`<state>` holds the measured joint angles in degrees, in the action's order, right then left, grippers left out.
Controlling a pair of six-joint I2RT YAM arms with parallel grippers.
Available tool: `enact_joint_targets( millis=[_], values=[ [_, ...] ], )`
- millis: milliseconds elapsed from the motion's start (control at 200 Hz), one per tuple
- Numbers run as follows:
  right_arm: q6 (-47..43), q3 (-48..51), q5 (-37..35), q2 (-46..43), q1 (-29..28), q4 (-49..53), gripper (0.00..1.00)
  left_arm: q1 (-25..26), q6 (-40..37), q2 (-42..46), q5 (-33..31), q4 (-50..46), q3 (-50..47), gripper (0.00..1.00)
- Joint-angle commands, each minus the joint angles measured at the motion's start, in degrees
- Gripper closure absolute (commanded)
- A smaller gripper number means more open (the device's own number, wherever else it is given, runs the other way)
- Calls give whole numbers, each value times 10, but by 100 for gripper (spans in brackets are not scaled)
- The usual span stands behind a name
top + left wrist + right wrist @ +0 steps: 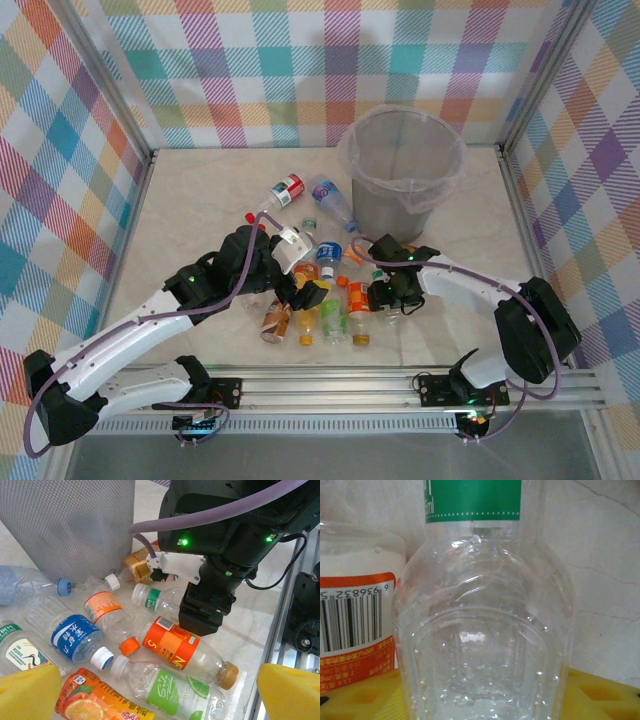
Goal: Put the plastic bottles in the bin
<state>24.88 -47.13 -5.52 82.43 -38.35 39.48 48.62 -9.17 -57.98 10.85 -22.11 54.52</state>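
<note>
Currently: the tall round grey mesh bin (395, 205), lined with a clear plastic bag, stands upright at the back right of the pale marble-look table (190, 200). From above, its inside shows bag film and grey wall.

The small clear plastic bottles (330, 322) lie on their sides in a loose heap on the table, just in front of the bin and between the two arms. Those seen close look empty. A red-labelled bottle (286, 190) and a blue-capped bottle (333, 200) lie apart from the heap, left of the bin.

The left gripper (157, 692) has its jaws wide apart and grips nothing. Its yellow fingertips (25, 692) stand either side of an orange-fruit-labelled bottle (95, 700) and a lime-green-labelled bottle (175, 695).

The right gripper (202, 622) is low over the heap, at a clear bottle with a dark green band (480, 645). Its yellow pads (600, 695) show on both sides of that bottle's body. I cannot tell whether they press on it. An orange-labelled bottle with a barcode (355, 630) lies just beside it.
</note>
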Motion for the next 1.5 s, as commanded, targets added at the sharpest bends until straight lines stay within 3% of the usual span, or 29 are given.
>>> enact_joint_targets(
  millis=[0, 410, 895, 1190, 1495],
  values=[
    [1, 10, -8, -12, -4, 2, 38, 2, 17, -2, -7, 17, 2, 0],
    [-26, -32, -34, -103, -4, 72, 41, 0, 41, 9, -25, 43, 1, 0],
    [-68, -197, 40, -168, -4, 130, 42, -3, 75, -32, -10, 81, 103, 0],
    [-77, -327, 37, -134, -4, 135, 42, -4, 98, -67, 3, 148, 122, 0],
    [-121, -491, -11, -42, 5, 140, 43, -6, 75, -43, 15, 187, 66, 0]
  ],
)
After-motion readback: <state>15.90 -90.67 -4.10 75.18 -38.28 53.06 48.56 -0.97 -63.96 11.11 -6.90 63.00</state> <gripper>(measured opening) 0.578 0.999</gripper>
